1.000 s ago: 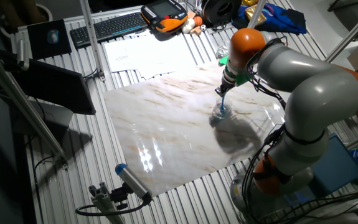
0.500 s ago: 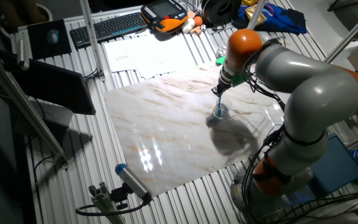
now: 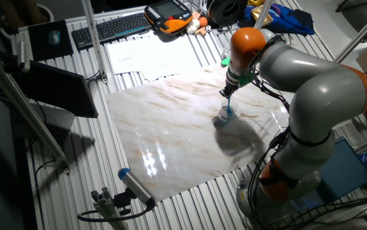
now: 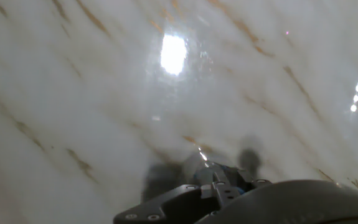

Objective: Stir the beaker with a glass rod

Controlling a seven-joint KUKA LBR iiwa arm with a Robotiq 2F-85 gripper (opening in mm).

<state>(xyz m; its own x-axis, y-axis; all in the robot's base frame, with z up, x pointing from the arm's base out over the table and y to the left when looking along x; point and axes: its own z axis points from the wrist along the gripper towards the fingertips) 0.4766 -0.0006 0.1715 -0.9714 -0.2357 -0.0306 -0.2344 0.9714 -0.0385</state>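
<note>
Pincer (image 3: 229,91) clamped on glass rod (image 3: 227,103), rod tip down inside beaker (image 3: 226,115) on marble slab (image 3: 170,128).

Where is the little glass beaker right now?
In the fixed view, the beaker stands on the marble slab, toward its right side, directly under the gripper, with the blue rod reaching down into it.

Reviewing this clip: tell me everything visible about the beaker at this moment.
The beaker is a small clear glass cup with a bluish tint, standing upright on the marble-patterned slab, right of its centre in the fixed view. The thin blue glass rod reaches down into it from the gripper directly above. Whether the rod touches the glass or any liquid is inside is too small to tell. The hand view does not show the beaker clearly.
</note>
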